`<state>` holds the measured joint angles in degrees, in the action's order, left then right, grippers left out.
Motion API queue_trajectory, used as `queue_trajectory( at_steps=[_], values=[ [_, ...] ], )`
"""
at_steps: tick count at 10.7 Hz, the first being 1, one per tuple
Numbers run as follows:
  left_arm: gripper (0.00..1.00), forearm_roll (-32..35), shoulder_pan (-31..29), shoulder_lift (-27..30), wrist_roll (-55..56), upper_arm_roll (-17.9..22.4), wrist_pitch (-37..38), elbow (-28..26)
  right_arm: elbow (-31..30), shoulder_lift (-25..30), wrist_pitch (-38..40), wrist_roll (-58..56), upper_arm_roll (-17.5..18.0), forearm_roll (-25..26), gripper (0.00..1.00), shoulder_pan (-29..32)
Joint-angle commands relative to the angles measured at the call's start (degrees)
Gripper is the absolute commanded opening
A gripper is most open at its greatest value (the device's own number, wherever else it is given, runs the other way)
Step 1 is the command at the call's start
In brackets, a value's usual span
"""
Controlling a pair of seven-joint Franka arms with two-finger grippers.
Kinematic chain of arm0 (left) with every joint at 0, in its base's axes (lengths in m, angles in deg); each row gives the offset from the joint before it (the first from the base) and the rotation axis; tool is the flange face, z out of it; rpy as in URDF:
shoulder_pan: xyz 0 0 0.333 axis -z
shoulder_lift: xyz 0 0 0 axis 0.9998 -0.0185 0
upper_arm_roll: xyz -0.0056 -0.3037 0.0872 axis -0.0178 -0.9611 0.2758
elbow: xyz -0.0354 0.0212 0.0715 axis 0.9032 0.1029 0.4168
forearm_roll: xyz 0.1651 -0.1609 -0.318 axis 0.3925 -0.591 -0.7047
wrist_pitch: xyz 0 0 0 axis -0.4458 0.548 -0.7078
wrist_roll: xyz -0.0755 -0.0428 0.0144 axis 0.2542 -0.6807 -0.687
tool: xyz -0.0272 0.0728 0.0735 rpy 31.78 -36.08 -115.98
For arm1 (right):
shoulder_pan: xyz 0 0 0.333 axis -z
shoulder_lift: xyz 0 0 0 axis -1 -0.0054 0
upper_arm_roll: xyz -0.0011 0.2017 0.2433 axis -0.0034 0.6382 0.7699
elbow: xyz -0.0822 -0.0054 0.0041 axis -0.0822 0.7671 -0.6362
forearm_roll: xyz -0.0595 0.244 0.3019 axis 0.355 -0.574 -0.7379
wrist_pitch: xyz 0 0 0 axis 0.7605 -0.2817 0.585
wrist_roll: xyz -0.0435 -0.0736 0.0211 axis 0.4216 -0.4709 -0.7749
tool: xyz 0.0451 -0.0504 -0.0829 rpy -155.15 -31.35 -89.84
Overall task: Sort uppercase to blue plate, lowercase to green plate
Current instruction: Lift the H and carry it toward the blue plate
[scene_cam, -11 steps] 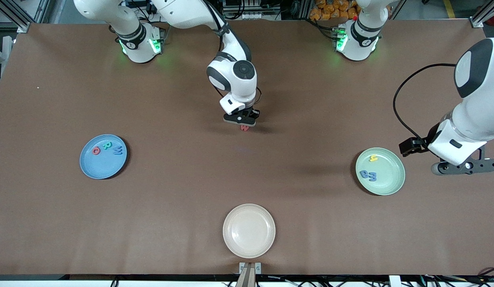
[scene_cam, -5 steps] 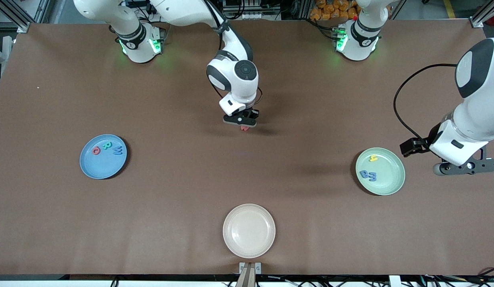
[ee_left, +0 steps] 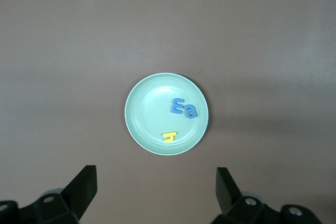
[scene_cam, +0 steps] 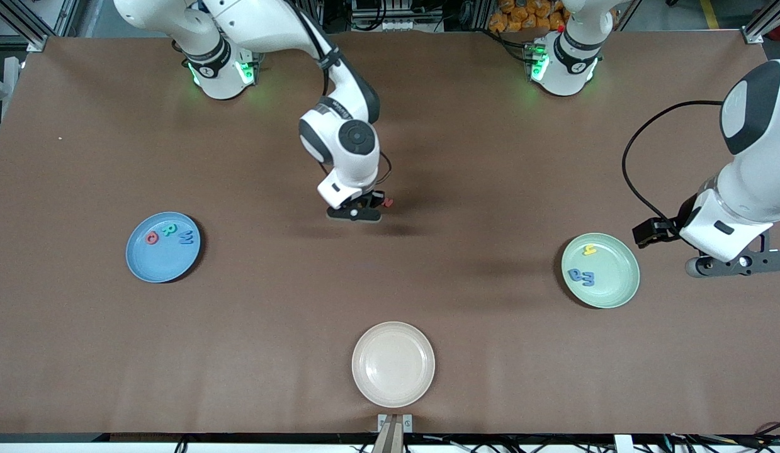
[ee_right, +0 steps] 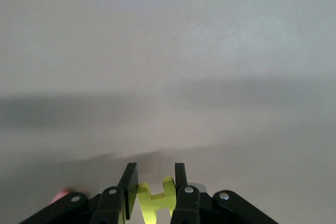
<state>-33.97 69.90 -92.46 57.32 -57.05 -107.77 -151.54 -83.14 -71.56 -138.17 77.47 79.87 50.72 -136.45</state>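
**Brown counter, three plates: yellow H due on the blue one**

Brown counter bare but for three plates and one loose letter. Right hand (ee_right: 155, 172) over mid-counter, clamped on the yellow H (ee_right: 156, 201), the letter upright between the two fingers. Red m (scene_cam: 387, 202) flat on the counter just beside that hand, not gripped. Blue plate (scene_cam: 157, 264) toward the right arm's end, already carrying red Q (scene_cam: 152, 238), green R (scene_cam: 169, 229) and blue W (scene_cam: 186, 237). Green plate (scene_cam: 610, 290) toward the left arm's end, carrying yellow h (scene_cam: 590, 250) with blue a and a three-pronged blue letter touching each other. Cream plate (scene_cam: 393, 363) nearest the front camera, empty. Left hand (scene_cam: 738, 263) waiting beside the green plate, fingers wide apart, nothing between them.

Probable step: carrying the last capital to the blue plate. Keep the grip firm but light, foam being soft. Lift clear of the red m before crossing. Aim for bare blue nearer the front camera than Q, R and W. Lower close above the plate before letting go, so no bounce over the rim. Red m then left for the green plate.
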Motion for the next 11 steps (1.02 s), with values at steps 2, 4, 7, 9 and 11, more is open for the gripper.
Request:
queue_trajectory(
  at_steps=[2, 4, 7, 9, 11],
  values=[
    [1.0, -0.5, -0.2, 1.0, 0.4, 0.0, 0.7, 0.3, -1.1, 2.5, 2.1, -12.0, 0.7, 0.1, 0.27, 7.8],
    [1.0, -0.5, -0.2, 1.4, 0.4, 0.0, 0.7, 0.3, -2.7, 3.2, 1.6, -21.3, 0.7, 0.3, 0.27, 13.0],
    [1.0, -0.5, -0.2, 1.7, 0.4, -0.1, 1.7, 0.3, -3.5, 4.3, 1.6, -32.7, 0.5, 0.3, 0.28, 19.1],
    [1.0, -0.6, -0.5, 1.7, 0.4, 0.0, 1.7, 0.3, -4.6, 5.3, 1.5, -39.6, -0.4, 0.3, 0.28, 22.0],
    [1.0, -0.6, -0.5, 1.8, 0.4, 0.0, 1.8, 0.4, -5.1, 6.1, 1.4, -45.9, -3.2, 0.3, 0.28, 22.9]
  ],
)
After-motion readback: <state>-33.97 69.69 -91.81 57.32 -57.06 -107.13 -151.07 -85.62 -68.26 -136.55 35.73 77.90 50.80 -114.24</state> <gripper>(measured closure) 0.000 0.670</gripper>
